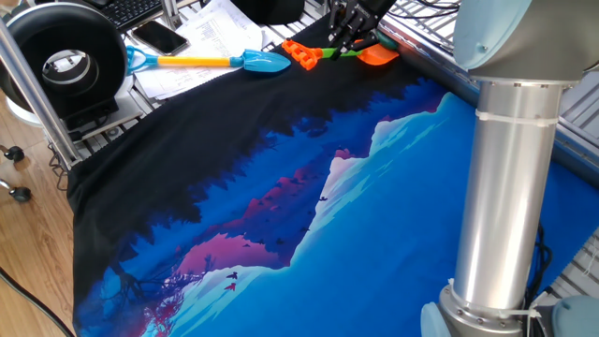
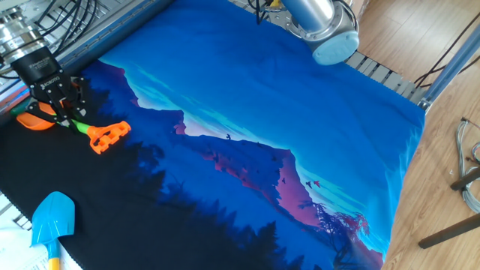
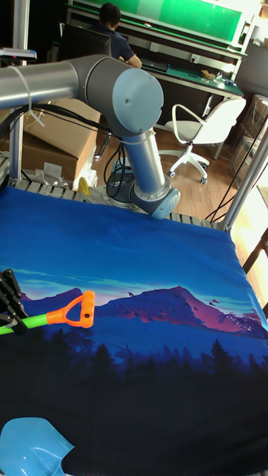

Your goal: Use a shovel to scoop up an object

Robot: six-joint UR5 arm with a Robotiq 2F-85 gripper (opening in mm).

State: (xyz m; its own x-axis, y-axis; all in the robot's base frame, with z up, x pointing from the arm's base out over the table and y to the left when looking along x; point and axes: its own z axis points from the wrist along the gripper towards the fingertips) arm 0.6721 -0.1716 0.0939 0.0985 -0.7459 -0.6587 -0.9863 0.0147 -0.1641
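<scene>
The gripper (image 2: pixel 61 112) has its two fingers clamped on the green shaft of the shovel (image 2: pixel 82 129), near the orange blade. The shovel is at the left edge of the other fixed view, at the upper middle of one fixed view (image 1: pixel 337 53), and at the left edge of the tall view (image 3: pixel 52 316). It lies low over the dark part of the printed cloth (image 2: pixel 247 105); whether it touches the cloth cannot be told.

The step in hand seems to be carrying the shovel toward the object. That small green piece is not clearly seen; it may be hidden behind the gripper. The next move probably calls for a low, tilted blade pushed under it.

The arm (image 1: pixel 510 178) reaches far across the table, with the wrist pointing down. A blue shovel (image 1: pixel 211 62) lies near.
</scene>
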